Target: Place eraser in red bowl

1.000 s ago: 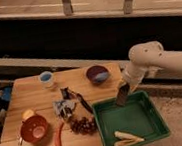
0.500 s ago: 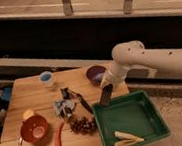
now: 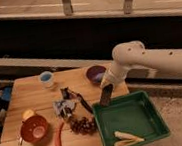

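My gripper hangs from the white arm that reaches in from the right. It is above the table's right part, near the back-left corner of the green tray. It is shut on the eraser, a small dark block held upright above the tray. The red bowl stands at the front left of the wooden table, well left of the gripper and apart from it.
A dark purple bowl sits just behind the gripper, and a blue-and-white cup at the back left. A crumpled packet, a dark utensil, a grape cluster and an orange-red stick lie between gripper and red bowl. Pale banana pieces lie in the tray.
The arm has swung left, carrying the gripper and the eraser from over the green tray to near the tray's back-left corner. Nothing else has moved.
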`<act>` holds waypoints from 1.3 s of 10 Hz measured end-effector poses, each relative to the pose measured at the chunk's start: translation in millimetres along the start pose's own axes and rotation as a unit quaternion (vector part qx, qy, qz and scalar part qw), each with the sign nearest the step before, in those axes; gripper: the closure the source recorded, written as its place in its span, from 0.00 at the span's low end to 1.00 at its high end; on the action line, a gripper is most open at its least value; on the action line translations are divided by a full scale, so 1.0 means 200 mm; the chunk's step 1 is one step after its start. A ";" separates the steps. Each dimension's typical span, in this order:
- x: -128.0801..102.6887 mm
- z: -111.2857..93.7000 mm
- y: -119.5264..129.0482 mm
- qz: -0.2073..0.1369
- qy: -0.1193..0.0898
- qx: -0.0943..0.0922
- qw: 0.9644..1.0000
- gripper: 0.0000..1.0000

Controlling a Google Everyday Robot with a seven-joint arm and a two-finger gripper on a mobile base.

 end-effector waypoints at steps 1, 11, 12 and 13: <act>0.02 -0.01 0.05 -0.015 -0.005 -0.004 1.000 1.00; 0.52 0.11 1.16 -0.222 0.018 -0.111 0.969 1.00; 0.51 0.11 1.14 -0.220 0.015 -0.108 0.969 1.00; 0.50 0.11 1.14 -0.220 0.015 -0.108 0.969 1.00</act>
